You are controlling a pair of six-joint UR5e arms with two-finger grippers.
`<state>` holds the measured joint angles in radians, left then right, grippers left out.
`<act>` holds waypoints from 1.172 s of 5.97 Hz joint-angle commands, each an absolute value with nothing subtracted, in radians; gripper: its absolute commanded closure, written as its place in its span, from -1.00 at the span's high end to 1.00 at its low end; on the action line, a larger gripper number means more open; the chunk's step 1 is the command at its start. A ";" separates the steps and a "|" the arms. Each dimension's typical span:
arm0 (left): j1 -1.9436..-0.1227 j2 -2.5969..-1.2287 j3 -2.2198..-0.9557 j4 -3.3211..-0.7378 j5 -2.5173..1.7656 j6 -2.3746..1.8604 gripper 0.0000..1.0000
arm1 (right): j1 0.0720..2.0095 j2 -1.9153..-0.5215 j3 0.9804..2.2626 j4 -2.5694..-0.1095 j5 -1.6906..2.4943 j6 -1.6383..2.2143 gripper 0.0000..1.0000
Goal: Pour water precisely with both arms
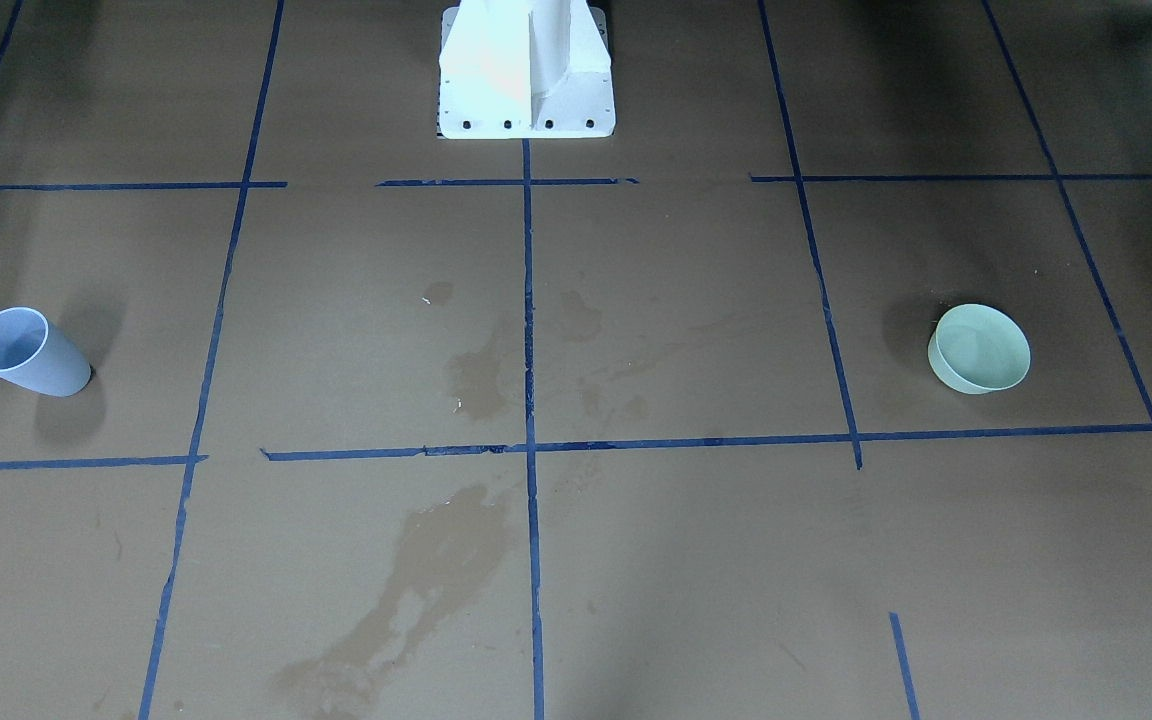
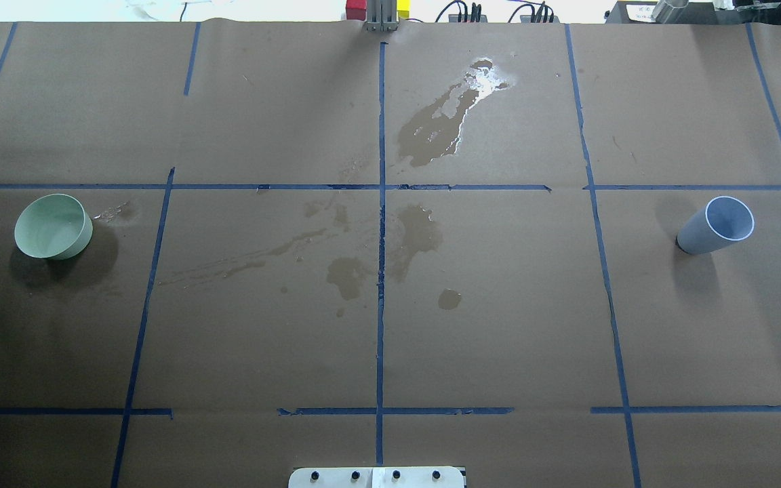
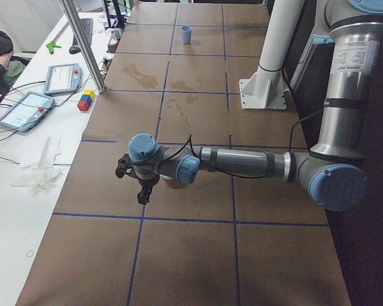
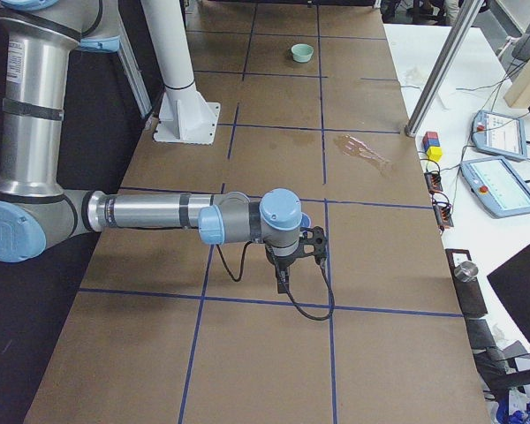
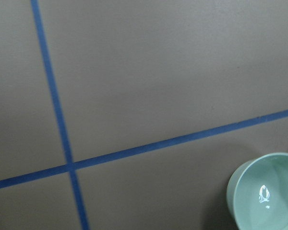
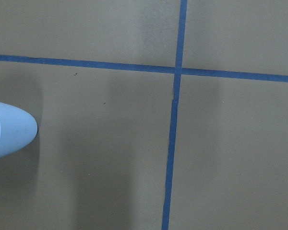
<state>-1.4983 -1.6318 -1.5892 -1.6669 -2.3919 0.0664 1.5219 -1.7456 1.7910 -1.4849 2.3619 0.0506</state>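
From the front, a pale blue cup (image 1: 31,352) and a mint bowl (image 1: 979,348) stand well apart on the papered worktop (image 1: 686,560); both look thin, smooth, probably light and slippery, best gripped at the wall under the rim. Overhead, water (image 2: 482,74) glistens in a spilled puddle at the far edge. In the side views the left pincer (image 3: 142,193) and right pincer (image 4: 281,272) hang well above the table, both wide open.

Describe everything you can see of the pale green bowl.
The pale green bowl is small, round and smooth, plastic-looking. It stands upright on the brown paper-covered table, on the robot's left side, inside a taped square. A glint shows inside; whether it holds any liquid cannot be told. Only the table touches it; a wet smear lies beside it.
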 commanded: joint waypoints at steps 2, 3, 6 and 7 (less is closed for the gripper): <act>-1.565 -1.537 -1.666 -1.498 -2.390 0.164 1.00 | 1.522 -1.746 1.790 -1.485 2.362 0.051 1.00; -1.571 -1.523 -1.663 -1.550 -2.390 0.158 1.00 | 1.522 -1.746 1.789 -1.485 2.361 0.049 1.00; -1.574 -1.503 -1.667 -1.557 -2.384 0.160 1.00 | 1.522 -1.744 1.787 -1.485 2.362 0.054 1.00; -1.572 -1.502 -1.667 -1.555 -2.384 0.160 1.00 | 1.520 -1.744 1.787 -1.486 2.362 0.055 1.00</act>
<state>-1.5731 -1.5068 -1.6656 -1.5559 -2.3844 0.1594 1.5210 -1.7446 1.7871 -1.4853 2.3622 0.0537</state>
